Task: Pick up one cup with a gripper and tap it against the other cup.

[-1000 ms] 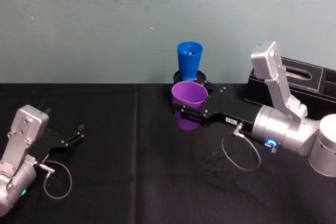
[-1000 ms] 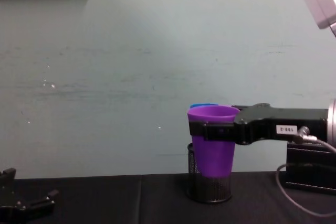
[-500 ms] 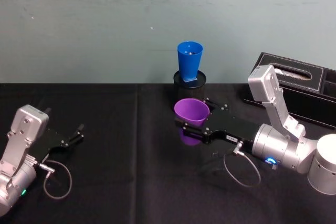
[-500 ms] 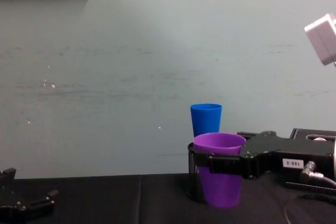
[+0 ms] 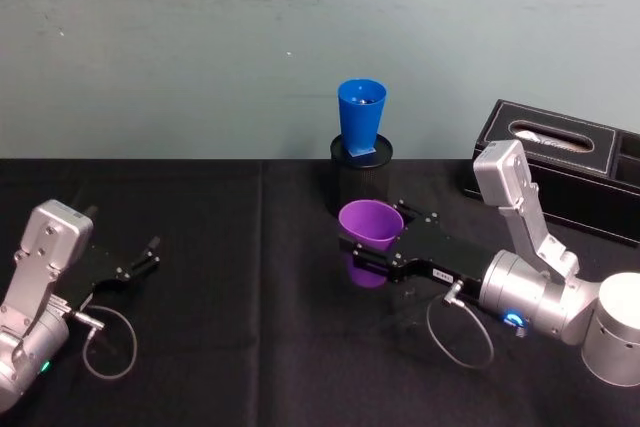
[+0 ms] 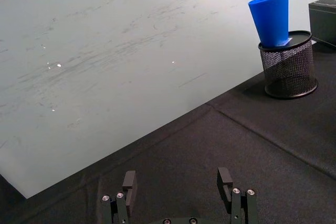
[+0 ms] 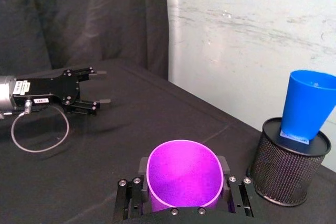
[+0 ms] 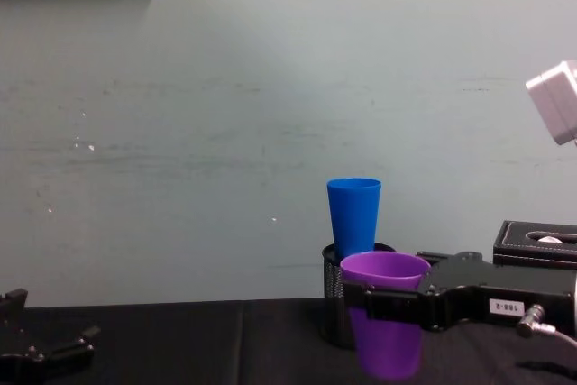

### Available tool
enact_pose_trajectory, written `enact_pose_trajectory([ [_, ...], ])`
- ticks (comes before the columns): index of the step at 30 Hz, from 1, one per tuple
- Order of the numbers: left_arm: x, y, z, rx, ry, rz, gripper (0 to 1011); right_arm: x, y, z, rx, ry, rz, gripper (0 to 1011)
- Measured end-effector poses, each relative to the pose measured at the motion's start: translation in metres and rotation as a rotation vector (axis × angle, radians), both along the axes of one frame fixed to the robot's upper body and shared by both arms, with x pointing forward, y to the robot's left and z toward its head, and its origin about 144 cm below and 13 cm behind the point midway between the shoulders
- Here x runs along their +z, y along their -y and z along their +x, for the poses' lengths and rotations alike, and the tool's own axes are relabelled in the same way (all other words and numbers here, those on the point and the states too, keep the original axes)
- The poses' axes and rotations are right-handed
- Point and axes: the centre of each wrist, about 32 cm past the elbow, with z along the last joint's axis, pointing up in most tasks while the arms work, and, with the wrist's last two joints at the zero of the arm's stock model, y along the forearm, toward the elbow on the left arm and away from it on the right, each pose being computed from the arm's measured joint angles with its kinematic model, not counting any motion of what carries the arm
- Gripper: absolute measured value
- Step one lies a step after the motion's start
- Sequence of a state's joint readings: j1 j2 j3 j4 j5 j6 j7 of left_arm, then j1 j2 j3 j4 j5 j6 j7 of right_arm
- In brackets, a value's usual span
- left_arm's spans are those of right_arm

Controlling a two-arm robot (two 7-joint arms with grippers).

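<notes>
My right gripper [image 5: 368, 247] is shut on the purple cup [image 5: 370, 225], held upright and low over the black table, in front of the blue cup [image 5: 360, 117] and apart from it. The blue cup stands upright on an upturned black mesh pen holder [image 5: 345, 182]. In the right wrist view the purple cup [image 7: 182, 174] sits between the jaws, with the blue cup [image 7: 307, 103] beyond it. The chest view shows the purple cup [image 8: 385, 317] below and in front of the blue cup [image 8: 353, 214]. My left gripper [image 5: 150, 255] rests open at the table's left.
A black tissue box [image 5: 560, 147] stands at the back right, close behind the right arm. The mesh holder [image 8: 332, 313] is against the wall at the table's middle. Black cloth covers the table [image 5: 240, 327], bare between the two arms.
My right gripper has come down and drawn back from the blue cup with the purple cup in it, from rim height to near the tabletop. The left arm has not moved.
</notes>
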State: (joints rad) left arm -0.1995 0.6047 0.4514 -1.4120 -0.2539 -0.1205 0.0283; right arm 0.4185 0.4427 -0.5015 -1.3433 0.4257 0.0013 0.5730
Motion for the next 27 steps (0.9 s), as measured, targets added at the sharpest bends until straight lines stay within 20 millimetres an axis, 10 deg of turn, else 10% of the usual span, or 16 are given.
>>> enact_pose_trajectory([
  [27, 0.0000, 0.0000, 0.0000, 0.000, 0.000, 0.000, 1005, -0.0095, -0.0030, -0.0007, -0.007, -0.040, 0.002, 741],
])
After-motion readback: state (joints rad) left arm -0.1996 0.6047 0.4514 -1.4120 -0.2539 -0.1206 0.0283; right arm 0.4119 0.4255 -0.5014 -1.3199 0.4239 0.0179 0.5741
